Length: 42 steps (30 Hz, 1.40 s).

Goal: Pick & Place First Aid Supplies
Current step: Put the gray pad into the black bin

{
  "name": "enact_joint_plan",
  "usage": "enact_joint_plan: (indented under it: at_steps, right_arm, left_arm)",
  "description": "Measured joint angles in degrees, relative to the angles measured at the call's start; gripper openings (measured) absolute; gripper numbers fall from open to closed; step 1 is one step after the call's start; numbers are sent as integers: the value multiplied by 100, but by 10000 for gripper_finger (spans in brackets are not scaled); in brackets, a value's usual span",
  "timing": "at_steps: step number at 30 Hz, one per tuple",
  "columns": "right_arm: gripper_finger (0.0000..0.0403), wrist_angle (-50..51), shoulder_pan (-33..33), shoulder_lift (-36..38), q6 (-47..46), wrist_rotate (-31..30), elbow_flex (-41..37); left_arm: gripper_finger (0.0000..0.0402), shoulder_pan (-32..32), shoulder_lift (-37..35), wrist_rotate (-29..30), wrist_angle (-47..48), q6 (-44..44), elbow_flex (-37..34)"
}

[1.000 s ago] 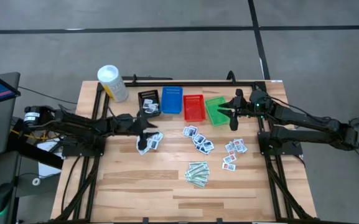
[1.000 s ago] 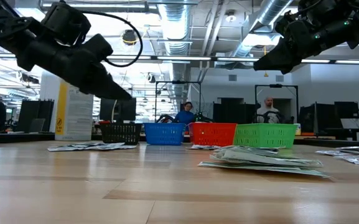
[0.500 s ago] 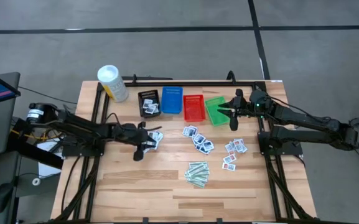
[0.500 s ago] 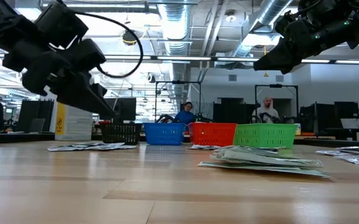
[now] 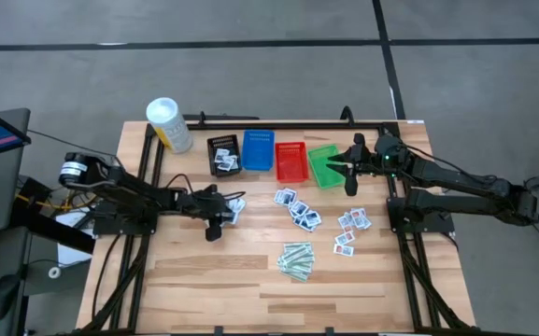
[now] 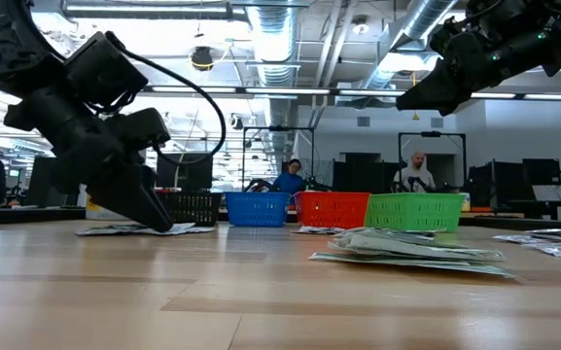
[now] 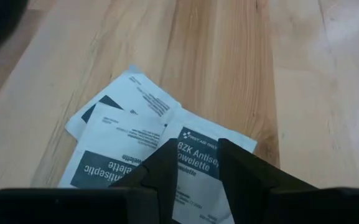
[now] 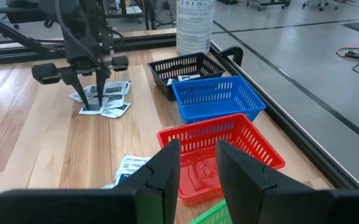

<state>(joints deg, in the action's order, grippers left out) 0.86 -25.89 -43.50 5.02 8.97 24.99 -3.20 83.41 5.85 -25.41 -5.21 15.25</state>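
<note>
We find left gripper (image 7: 195, 163) lowered onto the antiseptic towelette packets (image 7: 135, 140), fingers slightly parted astride one packet's edge. Right gripper (image 8: 198, 163), narrowly parted and empty, hovers above the green basket's edge.

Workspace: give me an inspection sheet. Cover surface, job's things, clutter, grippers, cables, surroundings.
Surface: wooden table, dark frame rails at its edges.
Job's things: antiseptic towelette packets under the left gripper; more packets mid-table; pale-green strips; packets inside the black basket.
Clutter: blue basket, red basket, green basket, white tub.
Grippers: left gripper down at the packets, fingers slightly apart; right gripper raised beside the green basket, holding nothing.
Cables: black cable looping off the left arm.
Surroundings: concrete floor; people beyond the table.
</note>
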Motion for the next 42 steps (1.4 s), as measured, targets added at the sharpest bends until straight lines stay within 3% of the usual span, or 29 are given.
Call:
enact_joint_plan:
  at_steps: [16,42]
  right_arm:
    - [98,-1,0,1,6,0,0]
    - [98,0,0,2,7,0,0]
  left_arm:
    - [153,0,322,9,-257,29,13]
    - [95,4,339,31,-453,39,-4]
